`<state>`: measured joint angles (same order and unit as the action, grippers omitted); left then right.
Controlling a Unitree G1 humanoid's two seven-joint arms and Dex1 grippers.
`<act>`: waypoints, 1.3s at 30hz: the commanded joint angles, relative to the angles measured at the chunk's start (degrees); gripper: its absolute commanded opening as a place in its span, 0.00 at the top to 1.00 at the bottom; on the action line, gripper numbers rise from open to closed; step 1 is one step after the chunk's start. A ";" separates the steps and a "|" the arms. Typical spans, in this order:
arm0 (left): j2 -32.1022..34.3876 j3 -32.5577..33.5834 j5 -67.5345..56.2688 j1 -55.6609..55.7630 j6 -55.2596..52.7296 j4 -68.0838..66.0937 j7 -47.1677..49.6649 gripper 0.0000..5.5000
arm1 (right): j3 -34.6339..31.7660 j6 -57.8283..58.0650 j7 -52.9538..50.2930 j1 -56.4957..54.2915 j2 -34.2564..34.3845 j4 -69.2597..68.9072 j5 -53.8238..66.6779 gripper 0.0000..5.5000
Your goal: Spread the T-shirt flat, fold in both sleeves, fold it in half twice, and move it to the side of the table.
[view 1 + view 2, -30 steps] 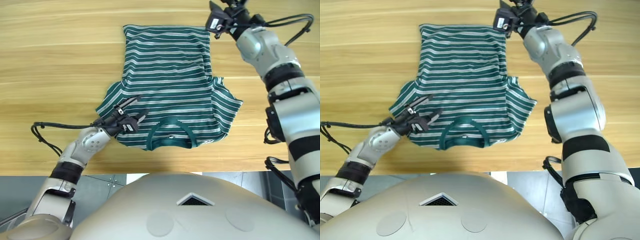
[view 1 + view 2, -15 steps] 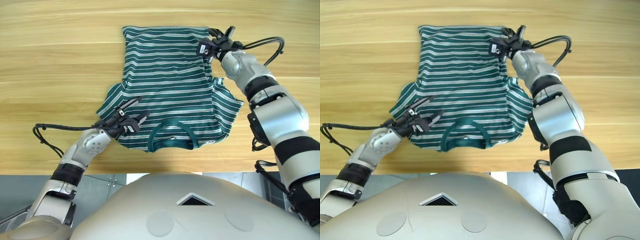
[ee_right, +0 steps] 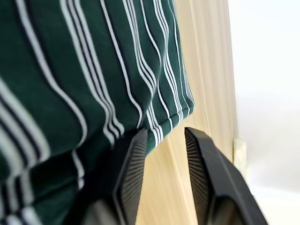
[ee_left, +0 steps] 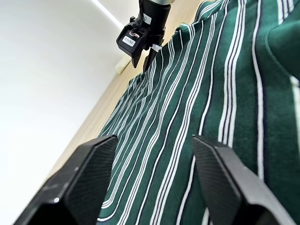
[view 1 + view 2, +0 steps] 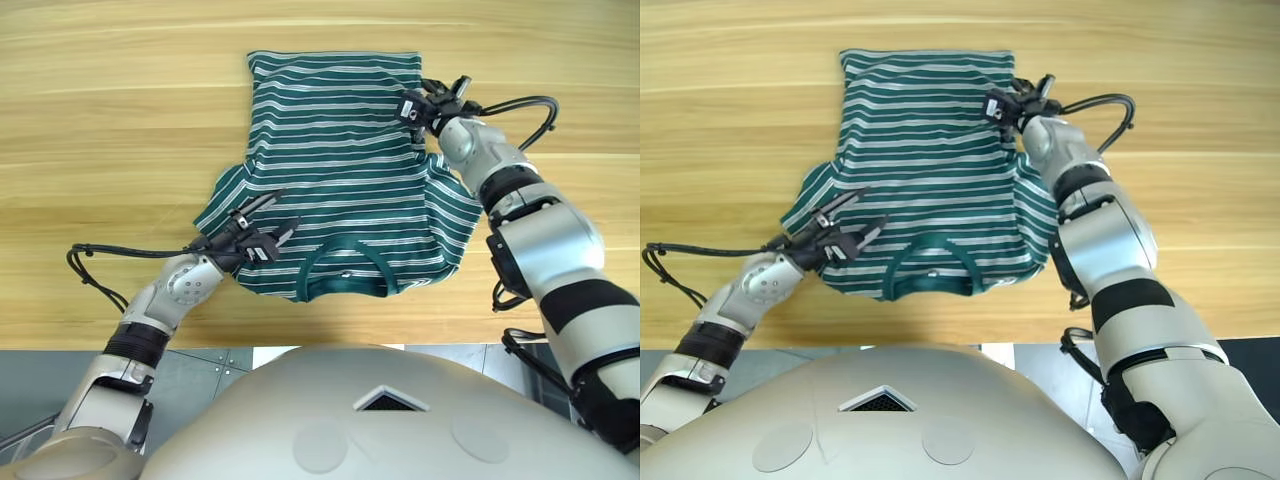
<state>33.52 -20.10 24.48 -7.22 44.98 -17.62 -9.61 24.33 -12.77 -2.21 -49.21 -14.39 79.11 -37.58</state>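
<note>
Stripes run level across the T-shirt in the head views. It lies spread on the worktop with its collar nearest the robot and its hem far. The left gripper hovers over the shoulder beside the left sleeve. The right gripper is at the shirt's right side edge, just above the bunched right sleeve. By my reading, spreading is nearly done and the sleeve folds come next.

From the left wrist, the fingers stand wide apart and empty, low over the fabric. The right gripper is tilted well over at the right side edge. To fold cleanly, this arm should pinch the sleeve's outer edge, not the shoulder. Otherwise the body cloth may drag along.

From the right wrist, the fingers are narrowly parted and hold nothing. Bare worktop shows between them, and the shirt's edge lies just beside one. That arm would do well to take a single layer at the edge, lift little, and lay the sleeve inward along a line parallel to the side seam. The bunching near the armpit probably needs flattening first, or it could get creased into the fold.
</note>
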 commanded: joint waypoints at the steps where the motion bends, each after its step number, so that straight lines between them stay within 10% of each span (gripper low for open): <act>1: 0.17 -2.60 2.57 -2.50 -2.88 -5.13 -2.77 0.46 | -0.89 2.98 0.10 -2.60 -0.62 0.79 0.24 0.73; 13: -1.80 -3.83 3.01 0.02 -0.04 -7.98 -1.13 0.46 | -8.17 -17.09 -13.17 -0.45 -1.72 -4.32 6.89 0.73; 20: -4.79 1.19 -0.15 2.12 4.83 -1.97 6.21 0.46 | -8.18 -39.02 -4.19 29.18 -20.09 -43.86 9.91 0.73; 24: -2.29 5.61 -9.62 0.29 7.14 8.92 4.44 0.46 | -6.70 -37.06 9.95 50.10 -31.08 -61.22 16.83 0.73; 32: 9.75 34.88 -9.29 -9.66 -4.32 12.04 8.36 0.46 | -33.10 -26.43 12.24 74.24 -39.29 -80.56 23.70 0.73; 39: 9.68 27.00 4.04 -4.69 -14.32 5.21 5.27 0.46 | -35.14 -21.07 15.41 81.35 -34.98 -82.95 18.32 0.73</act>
<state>43.00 9.95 25.50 -12.44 33.16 -11.68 -1.73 -13.91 -34.99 11.51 31.94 -51.16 -4.59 -17.62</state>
